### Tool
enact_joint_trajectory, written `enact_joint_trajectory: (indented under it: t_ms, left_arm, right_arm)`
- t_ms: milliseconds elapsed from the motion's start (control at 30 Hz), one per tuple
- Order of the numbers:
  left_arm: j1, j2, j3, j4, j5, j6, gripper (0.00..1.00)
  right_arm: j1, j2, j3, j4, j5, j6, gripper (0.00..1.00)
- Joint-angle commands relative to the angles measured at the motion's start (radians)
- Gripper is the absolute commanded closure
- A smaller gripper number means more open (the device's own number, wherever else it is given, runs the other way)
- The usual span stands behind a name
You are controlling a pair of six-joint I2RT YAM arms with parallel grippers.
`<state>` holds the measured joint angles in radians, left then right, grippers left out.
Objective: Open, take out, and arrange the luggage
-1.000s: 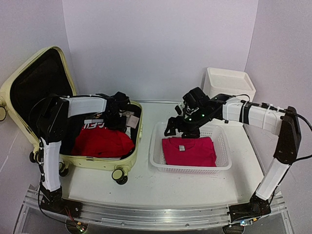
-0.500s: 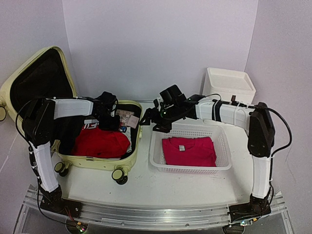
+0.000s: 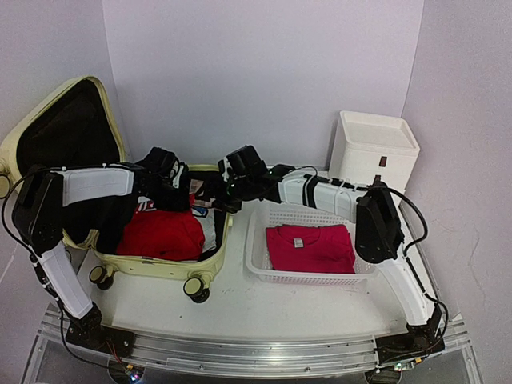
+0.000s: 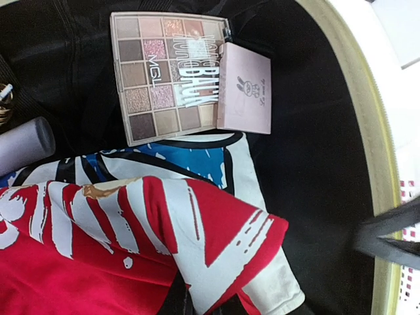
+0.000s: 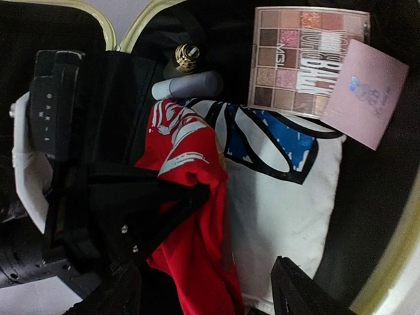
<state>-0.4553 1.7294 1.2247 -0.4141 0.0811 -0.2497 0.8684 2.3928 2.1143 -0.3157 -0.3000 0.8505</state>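
1. The luggage [image 3: 144, 266] lies open at the left of the desk [image 3: 240, 308], giving both arms access to its contents.
2. The left pincer [image 3: 174, 192] is clamped on the red printed T-shirt [image 5: 190, 144], bunching it upward, likely to lift it out.
3. The right pincer [image 5: 207, 275], spread wide and empty, hovers above the shirt, probably to help.

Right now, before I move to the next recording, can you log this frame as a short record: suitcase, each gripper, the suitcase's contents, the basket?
suitcase: open, lid standing up at the left
left gripper: shut on red printed T-shirt inside the suitcase
right gripper: open, over the same shirt
also in suitcase: eyeshadow palette, pink card overlapping it, grey tube
mesh basket: right of suitcase, holds one folded red T-shirt
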Motion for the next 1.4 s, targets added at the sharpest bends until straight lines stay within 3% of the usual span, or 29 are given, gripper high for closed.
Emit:
enact_joint_trajectory:
  t_ms: [0,133,333,633,900,1067,1267,1367]
  left_arm:
    - [0.014,-0.083,-0.03,0.081,0.036,0.032,1.0]
    - [0.019,-0.094,-0.037,0.087,0.043,0.03,1.0]
    - [0.026,-0.097,-0.027,0.089,0.056,0.03,1.0]
    - [0.03,-0.128,-0.037,0.084,0.067,0.026,1.0]
    - [0.03,-0.175,-0.053,0.082,0.085,0.027,1.0]
    - [0.03,-0.183,-0.059,0.079,0.102,0.027,1.0]
    - [0.03,-0.182,-0.062,0.079,0.106,0.027,1.0]
    - [0.03,-0.181,-0.06,0.077,0.106,0.025,1.0]
  right_arm:
    - [0.019,0.072,0.109,0.071,-0.008,-0.006,0.33]
    - [0.046,0.09,0.092,0.116,-0.044,-0.086,0.34]
    - [0.089,0.069,0.005,0.112,-0.015,-0.253,0.16]
    - [0.134,0.146,0.145,-0.071,0.125,-0.322,0.23]
    - [0.156,0.209,0.239,-0.111,0.254,-0.277,0.25]
    - [0.156,0.271,0.321,-0.052,0.227,-0.252,0.25]
    - [0.156,0.314,0.334,0.111,0.165,-0.215,0.4]
    - [0.155,0.335,0.367,0.133,0.162,-0.199,0.59]
